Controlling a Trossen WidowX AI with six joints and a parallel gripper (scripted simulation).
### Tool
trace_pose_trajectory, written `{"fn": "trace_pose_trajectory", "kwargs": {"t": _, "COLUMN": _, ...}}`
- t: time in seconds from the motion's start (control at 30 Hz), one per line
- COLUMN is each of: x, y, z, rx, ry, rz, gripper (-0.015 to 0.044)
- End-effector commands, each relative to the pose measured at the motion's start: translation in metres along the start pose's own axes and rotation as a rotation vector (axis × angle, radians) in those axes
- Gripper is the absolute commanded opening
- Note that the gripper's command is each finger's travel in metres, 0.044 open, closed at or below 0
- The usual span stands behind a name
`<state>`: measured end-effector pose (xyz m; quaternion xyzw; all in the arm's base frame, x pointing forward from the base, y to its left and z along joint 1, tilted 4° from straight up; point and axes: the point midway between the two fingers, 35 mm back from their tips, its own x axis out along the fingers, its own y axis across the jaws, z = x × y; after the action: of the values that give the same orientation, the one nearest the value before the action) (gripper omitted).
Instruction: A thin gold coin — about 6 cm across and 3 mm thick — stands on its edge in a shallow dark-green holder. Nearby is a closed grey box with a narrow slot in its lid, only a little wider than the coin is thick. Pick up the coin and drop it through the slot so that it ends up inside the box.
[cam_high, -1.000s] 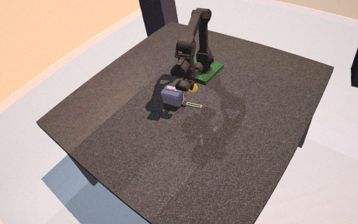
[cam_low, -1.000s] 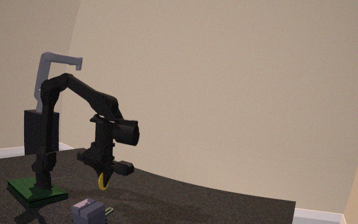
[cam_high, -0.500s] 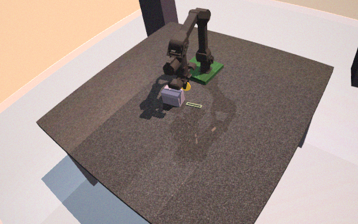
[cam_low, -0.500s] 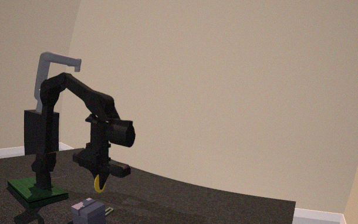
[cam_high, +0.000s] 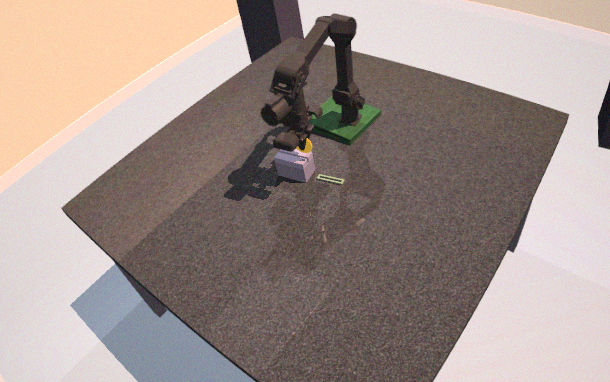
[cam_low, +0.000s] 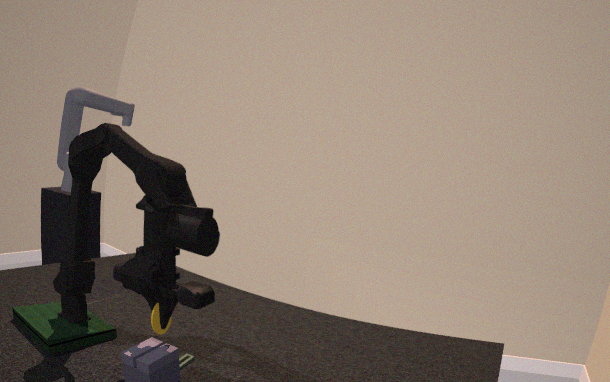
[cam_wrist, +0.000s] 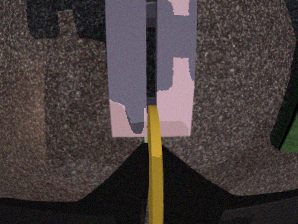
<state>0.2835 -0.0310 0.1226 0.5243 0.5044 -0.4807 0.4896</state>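
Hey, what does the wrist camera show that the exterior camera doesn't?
Only the wrist view shows the coin edge-on, roughly in line with the dark slot in the grey box.

Only the exterior view shows the whole arm on its green base plate, and the coin hanging clear above the box, not yet in it.

Both show the end effector shut on the coin, with the box beneath.
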Motion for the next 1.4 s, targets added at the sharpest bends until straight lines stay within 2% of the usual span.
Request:
{"fn": "trace_pose_trajectory", "kwargs": {"t": 0.0, "x": 0.002, "y": 0.0, "z": 0.009, "rx": -0.004, "ry": 0.0, "rz": -0.011, "gripper": 0.0}}
{"fn": "trace_pose_trajectory", "kwargs": {"t": 0.43, "x": 0.002, "y": -0.001, "z": 0.042, "rx": -0.004, "ry": -0.003, "rz": -0.011, "gripper": 0.0}}
{"fn": "trace_pose_trajectory", "kwargs": {"t": 1.37, "x": 0.002, "y": -0.001, "z": 0.042, "rx": -0.001, "ry": -0.003, "rz": 0.0, "gripper": 0.0}}
